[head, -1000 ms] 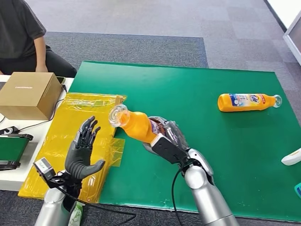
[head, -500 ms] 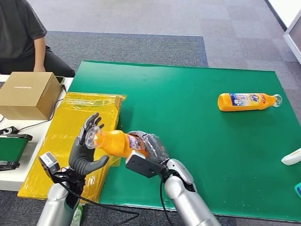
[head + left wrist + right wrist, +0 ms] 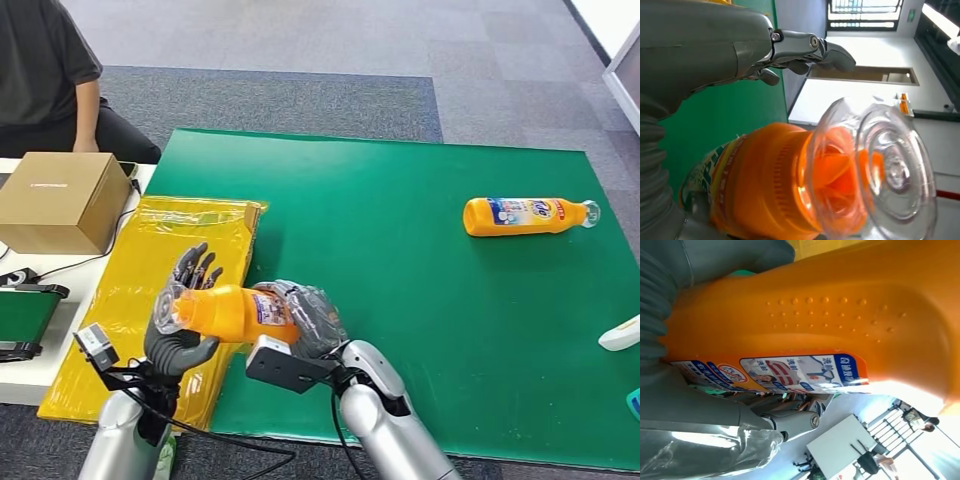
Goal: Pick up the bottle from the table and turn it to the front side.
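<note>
Orange bottles [image 3: 226, 312] [image 3: 524, 216]: 2, seemingly.

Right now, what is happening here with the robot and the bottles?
The right hand holds an orange bottle by its lower end, lying sideways in the air above the edge of the green mat. The bottle's clear cap points into the left hand, whose fingers are spread around it; I cannot tell whether they touch it. A second bottle lies on the mat, far to the right. A person sits behind a cardboard box.
</note>
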You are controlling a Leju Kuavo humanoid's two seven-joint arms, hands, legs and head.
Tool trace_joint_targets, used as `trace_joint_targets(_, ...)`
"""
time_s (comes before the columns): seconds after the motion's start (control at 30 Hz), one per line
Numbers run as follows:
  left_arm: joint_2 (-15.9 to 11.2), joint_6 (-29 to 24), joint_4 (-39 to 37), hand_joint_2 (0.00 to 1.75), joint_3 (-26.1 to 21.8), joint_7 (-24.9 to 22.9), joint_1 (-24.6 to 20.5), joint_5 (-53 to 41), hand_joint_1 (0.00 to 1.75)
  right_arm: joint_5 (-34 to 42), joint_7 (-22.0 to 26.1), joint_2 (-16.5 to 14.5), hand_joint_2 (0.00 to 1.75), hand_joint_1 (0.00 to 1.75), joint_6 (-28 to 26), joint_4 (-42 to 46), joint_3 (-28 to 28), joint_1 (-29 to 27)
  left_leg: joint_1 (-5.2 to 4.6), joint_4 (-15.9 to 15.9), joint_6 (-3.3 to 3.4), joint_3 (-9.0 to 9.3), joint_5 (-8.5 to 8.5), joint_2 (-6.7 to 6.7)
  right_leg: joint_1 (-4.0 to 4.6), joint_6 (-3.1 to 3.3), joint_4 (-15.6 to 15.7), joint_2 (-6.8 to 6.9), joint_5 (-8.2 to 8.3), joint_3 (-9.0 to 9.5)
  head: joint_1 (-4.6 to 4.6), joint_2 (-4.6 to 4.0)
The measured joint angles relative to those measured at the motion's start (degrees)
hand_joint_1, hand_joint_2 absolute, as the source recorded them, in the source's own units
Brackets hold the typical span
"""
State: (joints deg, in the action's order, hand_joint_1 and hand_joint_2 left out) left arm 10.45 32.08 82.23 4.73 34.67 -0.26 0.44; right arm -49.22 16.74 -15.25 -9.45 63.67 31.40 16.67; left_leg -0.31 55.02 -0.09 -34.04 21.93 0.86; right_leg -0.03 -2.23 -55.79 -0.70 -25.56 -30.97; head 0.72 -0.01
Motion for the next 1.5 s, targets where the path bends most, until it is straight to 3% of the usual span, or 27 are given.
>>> trace_joint_targets(0.1, -1.24, 0.69, -0.7, 1.75, 1.81, 1.07, 0.06, -2.06, 0.09, 0.84, 0.58, 0.03, 1.75, 1.75, 0.56, 0.79, 1.57, 0.39, 0.01, 0.0, 0.0, 0.0, 0.0, 0.0, 0.0, 0.0, 0.0, -0.01, 0.0, -0.01, -0.01, 0.0)
trace_joint_targets(0.13, -1.72, 0.57, -0.94, 1.75, 2.46, 1.19, 0.12, -2.79, 0.37, 1.06, 0.88, 0.06, 1.75, 1.75, 0.79, 1.05, 2.25, 0.56, 0.01, 0.0, 0.0, 0.0, 0.0, 0.0, 0.0, 0.0, 0.0, -0.01, 0.0, -0.01, 0.0, -0.01)
trace_joint_targets(0.23, -3.14, -0.28, -1.56, 1.75, 4.11, 1.92, 0.24, -4.48, 1.44, 1.38, 1.18, 0.16, 1.75, 1.75, 1.23, 1.51, 4.2, 1.03, 0.02, 0.0, -0.01, 0.0, 0.0, 0.0, 0.0, 0.01, 0.0, 0.0, -0.01, -0.02, 0.01, -0.01)
trace_joint_targets(0.27, -3.54, -0.67, -1.7, 1.75, 4.58, 2.15, 0.27, -5.02, 1.6, 1.42, 1.15, 0.2, 1.75, 1.75, 1.21, 1.63, 4.71, 1.14, 0.02, 0.0, -0.01, 0.0, 0.0, 0.0, 0.0, 0.01, 0.0, 0.01, -0.01, -0.02, -0.01, -0.01)
trace_joint_targets(0.33, -4.06, -1.8, -1.87, 1.75, 5.42, 2.38, 0.33, -6.18, 1.75, 1.53, 1.04, 0.27, 1.75, 1.75, 1.02, 1.83, 5.36, 1.29, 0.02, 0.0, -0.01, 0.0, 0.0, 0.0, 0.0, 0.01, 0.0, 0.0, -0.01, -0.02, -0.01, 0.0)
trace_joint_targets(0.73, -4.33, -11.58, 0.77, 1.75, 6.84, 2.87, 0.77, -13.54, 1.75, 1.33, 0.0, 0.49, 1.75, 1.75, 0.38, 2.31, 6.04, 1.29, 0.02, 0.0, -0.03, 0.0, -0.02, 0.0, 0.0, 0.02, 0.0, 0.0, 0.01, -0.02, 0.0, 0.01)
trace_joint_targets(0.83, -3.96, -13.9, 2.12, 1.75, 6.84, 2.86, 1.3, -15.76, 1.65, 1.1, -0.13, 0.49, 1.75, 1.75, 0.21, 2.33, 5.97, 1.27, 0.03, 0.0, -0.03, 0.0, -0.02, 0.0, 0.0, 0.02, 0.0, 0.0, 0.01, -0.03, 0.0, 0.01)
trace_joint_targets(0.9, -3.66, -15.26, 2.95, 1.75, 6.82, 2.86, 1.61, -17.05, 1.16, 0.97, -0.2, 0.49, 1.75, 1.75, 0.14, 2.33, 5.85, 1.23, 0.03, 0.0, -0.03, 0.0, -0.02, 0.0, 0.0, 0.02, 0.0, 0.0, 0.0, -0.03, -0.01, 0.0)
trace_joint_targets(0.97, -3.42, -16.16, 3.68, 1.75, 6.8, 2.86, 1.85, -18.0, 0.37, 0.88, -0.29, 0.49, 1.75, 1.75, 0.11, 2.37, 5.62, 1.17, 0.03, 0.0, -0.03, 0.0, -0.02, 0.0, 0.0, 0.02, 0.0, 0.0, 0.0, -0.03, -0.01, 0.0)
trace_joint_targets(1.03, -3.12, -16.39, 4.37, 1.75, 6.73, 3.14, 2.12, -18.14, 0.0, 0.84, -0.48, 0.49, 1.75, 1.75, 0.14, 2.43, 5.33, 1.12, 0.03, 0.0, -0.03, 0.0, -0.02, 0.0, 0.0, 0.02, 0.0, -0.01, 0.01, -0.03, -0.01, 0.0)
trace_joint_targets(1.37, -1.95, -12.55, 7.32, 1.75, 5.45, 5.17, 2.37, -13.36, 0.0, 1.35, -0.79, 0.49, 1.75, 1.75, 0.72, 2.06, 5.01, 1.15, 0.03, 0.0, -0.04, 0.0, -0.02, 0.0, 0.0, 0.02, 0.0, 0.0, 0.01, -0.02, -0.01, 0.01)
trace_joint_targets(1.43, -1.88, -12.15, 7.6, 1.75, 5.34, 5.17, 2.41, -12.83, 0.12, 1.44, -0.77, 0.48, 1.75, 1.75, 0.73, 1.85, 5.01, 1.19, 0.03, 0.0, -0.04, 0.0, -0.02, 0.0, 0.0, 0.02, 0.0, 0.0, 0.01, -0.02, 0.0, 0.01)
trace_joint_targets(1.5, -1.85, -11.94, 7.77, 1.75, 5.32, 5.17, 2.48, -12.54, 0.99, 1.47, -0.74, 0.47, 1.75, 1.75, 0.73, 1.62, 5.01, 1.23, 0.03, 0.0, -0.04, 0.0, -0.02, 0.0, 0.0, 0.02, 0.0, 0.0, 0.01, -0.03, -0.01, 0.0)
